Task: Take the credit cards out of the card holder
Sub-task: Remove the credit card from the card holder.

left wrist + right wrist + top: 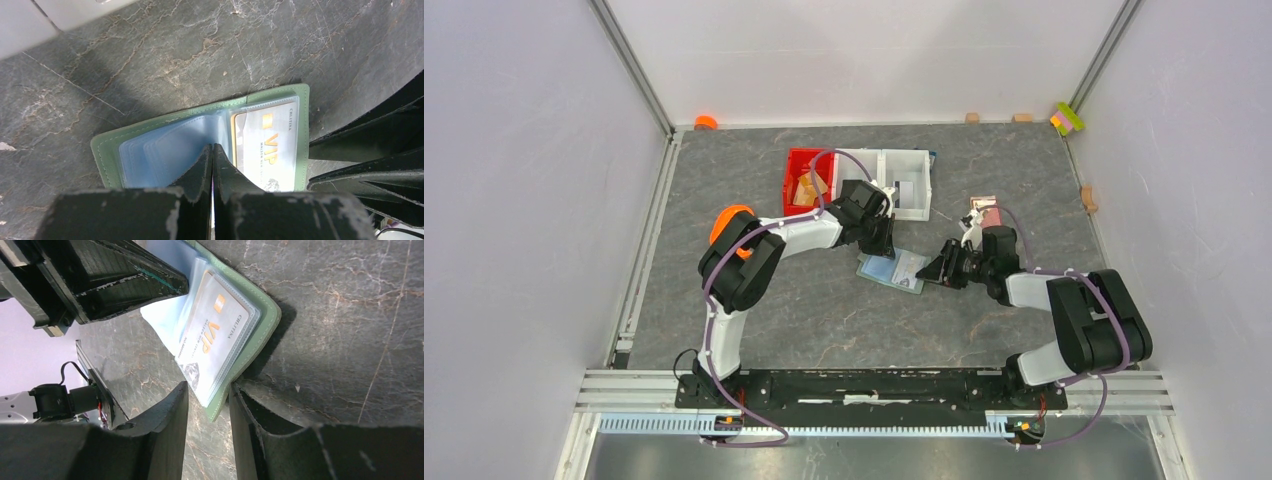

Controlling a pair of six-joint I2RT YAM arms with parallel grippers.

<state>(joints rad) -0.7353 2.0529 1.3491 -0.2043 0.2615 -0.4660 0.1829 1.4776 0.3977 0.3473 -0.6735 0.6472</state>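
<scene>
Holder (892,270) lies open on the desk (824,320), mid-desk, just in front of the white bin (894,180) and between my two arms. My left gripper (212,150) is clenched, fingers pressed together, tips down on the pale blue sleeves (165,150) at the holder's fold. Cannot tell if a sleeve leaf is pinched between them. A white card (267,150) with gold "VIP" lettering sits in the clear pocket on the holder's other half, inside the green rim. My right gripper (207,387) comes in from the side with a narrow gap, one finger on each side of the holder's outer edge by that card. Cannot tell if it actually clamps the edge. That edge looks slightly raised, with a shadow under it. Other cards not visible.
</scene>
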